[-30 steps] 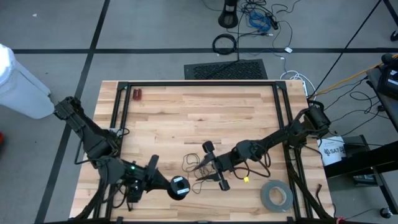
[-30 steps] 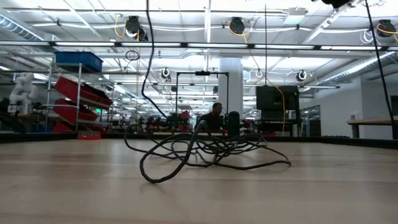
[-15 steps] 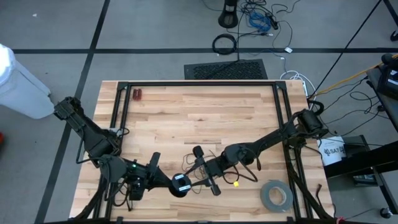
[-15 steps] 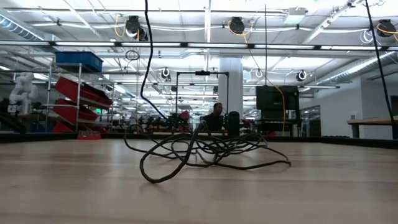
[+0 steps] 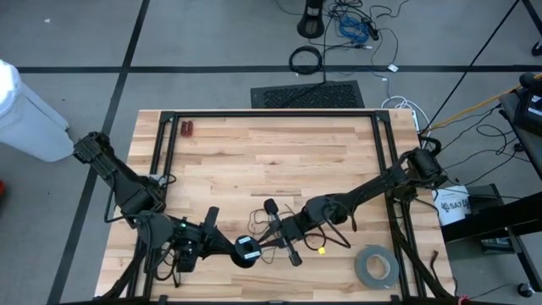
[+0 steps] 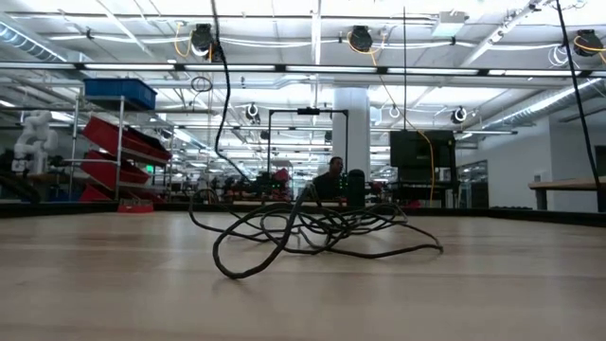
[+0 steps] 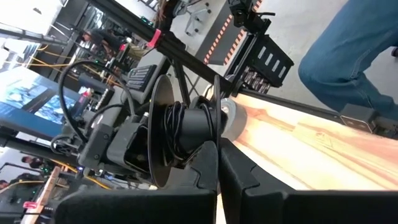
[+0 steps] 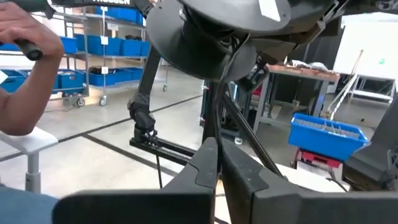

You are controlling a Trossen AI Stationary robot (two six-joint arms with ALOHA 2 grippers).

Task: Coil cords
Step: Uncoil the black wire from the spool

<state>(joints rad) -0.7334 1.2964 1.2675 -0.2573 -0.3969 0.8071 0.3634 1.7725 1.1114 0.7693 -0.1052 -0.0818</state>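
A thin black cord lies as a loose tangle (image 6: 312,227) on the wooden table, and one strand (image 6: 225,114) rises from it out of the low view's top. The other end is wound on a black spool (image 5: 246,252) (image 7: 186,130), which my left gripper (image 5: 233,248) (image 7: 219,163) holds above the table's near edge. My right gripper (image 5: 262,240) (image 8: 219,155) stands just right of the spool and slightly below it, shut on a strand leading up to the spool (image 8: 205,31). A small yellow tag (image 5: 322,250) hangs on my right arm's cable. My left gripper is shut on the spool's near side (image 7: 210,144), coming roughly level from the table's left; the fingertips hide the part they pinch. The spool is lifted clear of the table with its round face up. My right gripper pinches one strand of the cord (image 8: 221,127) between its fingertips, pointing toward the table's left and slightly upward. From the fingers the strand runs up to the spool's hub.
A grey tape roll (image 5: 377,265) lies at the near right corner, and a small red object (image 5: 187,129) at the far left. Black frame rails (image 5: 271,113) border the table. A person in jeans (image 7: 348,56) is at the table's near side, and a hand (image 8: 25,62) shows in the right wrist view.
My right gripper has moved toward the table's left, up to the spool, and has closed there. The rising strand in the low view has swung slightly. The tangle on the table has stayed in place.
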